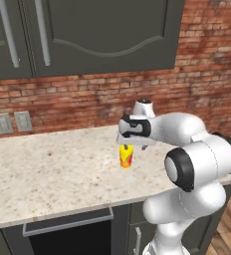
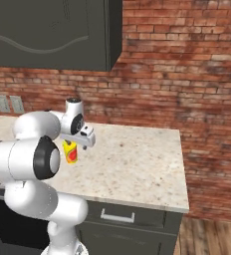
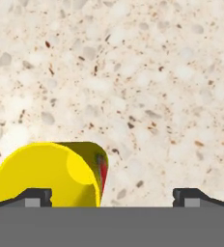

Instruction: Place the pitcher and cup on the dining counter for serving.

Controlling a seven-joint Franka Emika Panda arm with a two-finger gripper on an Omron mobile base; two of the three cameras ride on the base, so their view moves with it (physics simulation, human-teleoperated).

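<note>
- The cup [image 1: 126, 156], a small yellow tumbler with red-orange marks on its side, stands upright on a beige speckled stone counter [image 1: 53, 174] that runs along the brick wall.
- The gripper [image 1: 132, 143] hangs directly over the cup, pointing down; in the left base view the hand covers the cup's rim.
- From the right base view the cup [image 2: 70, 152] shows just below and slightly left of the hand [image 2: 82, 137], near the middle of the counter [image 2: 137, 169] between wall and front edge.
- In the hand view the jaws stand wide apart: the two dark fingertips [image 3: 34, 197] sit far to either side at the bottom, with the cup partly between them.
- The cup [image 3: 51, 173] lies off-centre there, its open yellow mouth against the left fingertip rather than midway in the gap; a strip of red mark shows on its right side.
- Whether the fingertip touches the cup cannot be told; the gripper has hold of nothing.
- The counter top [image 3: 133, 87] around the cup is pale stone flecked with brown and grey.
- Behind it rises a red brick wall [image 1: 207, 64] with two grey wall outlets [image 1: 13, 122] at the left.
- Dark grey upper cabinets [image 1: 87, 35] with long handles hang above.
- Below the counter are dark cabinets and a drawer with a pale handle [image 2: 117, 216].
- A wooden floor [image 2: 207, 239] shows at the lower right.
</note>
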